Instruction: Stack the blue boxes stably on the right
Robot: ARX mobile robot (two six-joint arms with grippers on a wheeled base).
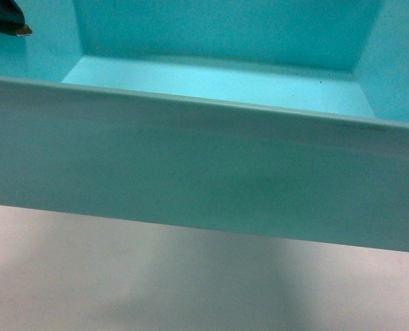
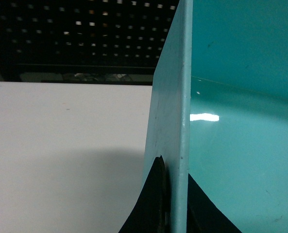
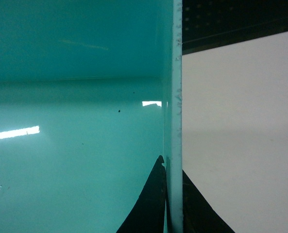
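Grippers (image 2: pixel 175 213) (image 3: pixel 173 208), two, on one turquoise box (image 1: pixel 190 172)

I count one smooth turquoise plastic tub (image 1: pixel 204 179), two black grippers of mine, left (image 2: pixel 175 206) and right (image 3: pixel 173 204), and one white desk (image 1: pixel 121 276).

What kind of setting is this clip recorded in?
Probably an indoor workshop or lab bench, though little shows. The turquoise tub, held at both end walls by the left tool and right tool, fills the views over a plain white table, with a dark perforated panel behind.
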